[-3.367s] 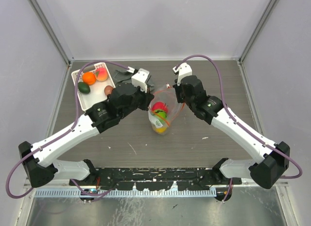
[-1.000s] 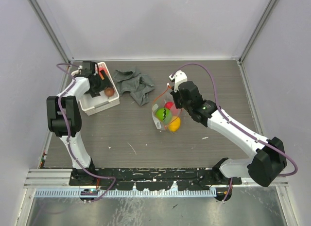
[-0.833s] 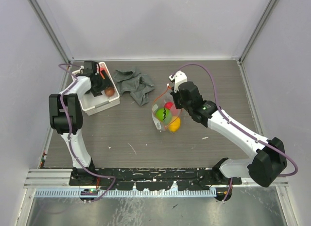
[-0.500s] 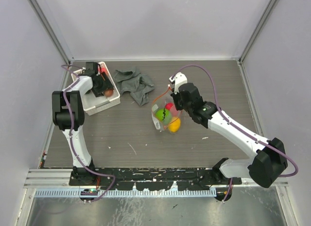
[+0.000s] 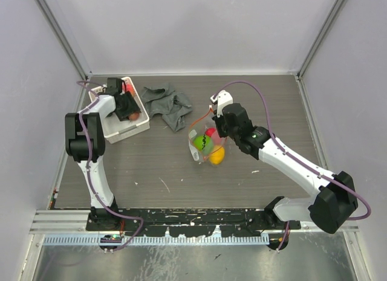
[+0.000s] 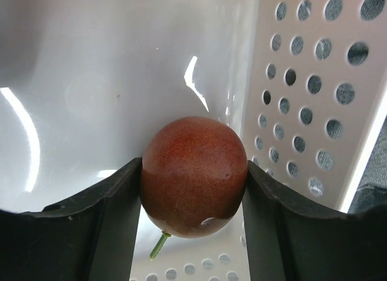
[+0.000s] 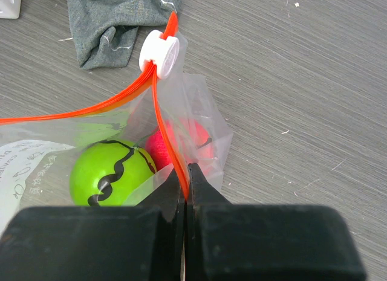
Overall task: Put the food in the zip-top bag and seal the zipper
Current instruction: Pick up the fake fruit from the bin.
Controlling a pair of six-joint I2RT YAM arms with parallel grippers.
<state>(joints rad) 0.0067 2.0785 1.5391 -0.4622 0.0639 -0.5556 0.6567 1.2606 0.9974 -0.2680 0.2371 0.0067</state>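
Left end effector (image 6: 192, 172) has narrowed its jaws over the last second and now clamps the brown fruit (image 6: 193, 151) on both sides, low against the wall of the white basket (image 6: 314, 81). I judge the pick made, the lift not yet begun. I find the zip-top bag (image 7: 202, 103) unshifted on the worktop (image 7: 290, 81), with a green fruit (image 7: 109, 172), a pink fruit (image 7: 175, 142) and a yellow fruit (image 5: 217, 153) inside. Its mouth is held up by the right end effector (image 7: 186, 172), clenched on the zipper (image 7: 158, 106). The brown fruit should go to that mouth next. A grey cloth (image 7: 115, 21) lies just beyond the bag
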